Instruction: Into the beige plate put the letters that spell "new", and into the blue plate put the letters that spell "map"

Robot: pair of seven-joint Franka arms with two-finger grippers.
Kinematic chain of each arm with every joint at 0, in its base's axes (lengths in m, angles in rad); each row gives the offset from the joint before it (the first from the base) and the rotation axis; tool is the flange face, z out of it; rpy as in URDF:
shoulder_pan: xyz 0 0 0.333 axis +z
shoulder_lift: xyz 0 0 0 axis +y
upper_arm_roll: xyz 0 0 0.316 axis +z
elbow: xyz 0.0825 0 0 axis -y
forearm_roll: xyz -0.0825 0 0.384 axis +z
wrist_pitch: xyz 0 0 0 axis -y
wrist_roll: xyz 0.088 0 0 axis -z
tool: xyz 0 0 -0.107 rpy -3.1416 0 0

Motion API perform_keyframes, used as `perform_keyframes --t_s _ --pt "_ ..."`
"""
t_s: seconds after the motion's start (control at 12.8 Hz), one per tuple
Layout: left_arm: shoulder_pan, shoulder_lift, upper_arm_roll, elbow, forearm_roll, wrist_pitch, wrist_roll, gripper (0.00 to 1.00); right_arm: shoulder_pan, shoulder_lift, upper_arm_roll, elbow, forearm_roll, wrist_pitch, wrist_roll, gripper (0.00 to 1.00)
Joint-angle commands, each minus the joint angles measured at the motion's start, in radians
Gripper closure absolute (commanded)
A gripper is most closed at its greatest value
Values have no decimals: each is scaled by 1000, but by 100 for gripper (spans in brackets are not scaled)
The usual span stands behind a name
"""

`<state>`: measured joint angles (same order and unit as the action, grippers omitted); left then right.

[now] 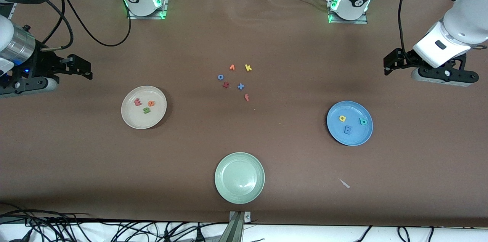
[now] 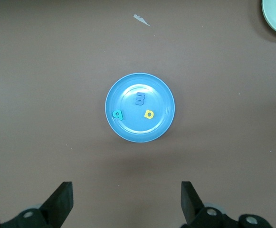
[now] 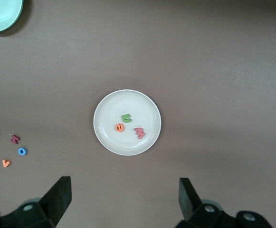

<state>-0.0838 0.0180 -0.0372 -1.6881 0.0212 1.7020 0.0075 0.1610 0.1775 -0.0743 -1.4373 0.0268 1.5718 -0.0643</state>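
1. My right gripper (image 1: 85, 69) hangs at the left edge of the front view, fingers spread wide and holding nothing; this arm waits. In its wrist view the two fingertips (image 3: 57, 192) stand apart at the bottom of the frame.
2. The beige plate (image 1: 129, 118) sits left of centre, with the pink w (image 1: 137, 101), orange e (image 1: 151, 103) and green n (image 1: 146, 110) lying in it, close together.
3. At upper centre, loose on the table, lie a blue o (image 1: 220, 77), dark red squiggle (image 1: 225, 85), orange v (image 1: 231, 67), blue x (image 1: 240, 86), yellow k (image 1: 248, 68) and orange f (image 1: 246, 97).
4. A green plate (image 1: 239, 192) sits at lower centre.
5. The blue plate (image 1: 354, 139) sits right of centre, holding the yellow a (image 1: 342, 118), blue m (image 1: 347, 130) and teal p (image 1: 363, 121).
6. My left gripper (image 1: 389, 63) hangs at the right edge, above the blue plate in the frame, fingers parted and holding nothing.
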Motion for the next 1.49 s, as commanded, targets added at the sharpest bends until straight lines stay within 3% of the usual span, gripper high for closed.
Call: perform_keyframes --t_s 0.0,1.41 --pt "-4 16 3 41 -26 -31 -6 0 0 8 1 25 -5 -18 1 0" --pt "10 13 8 64 -26 -47 -7 0 -1 8 -1 23 -5 -19 0 0"
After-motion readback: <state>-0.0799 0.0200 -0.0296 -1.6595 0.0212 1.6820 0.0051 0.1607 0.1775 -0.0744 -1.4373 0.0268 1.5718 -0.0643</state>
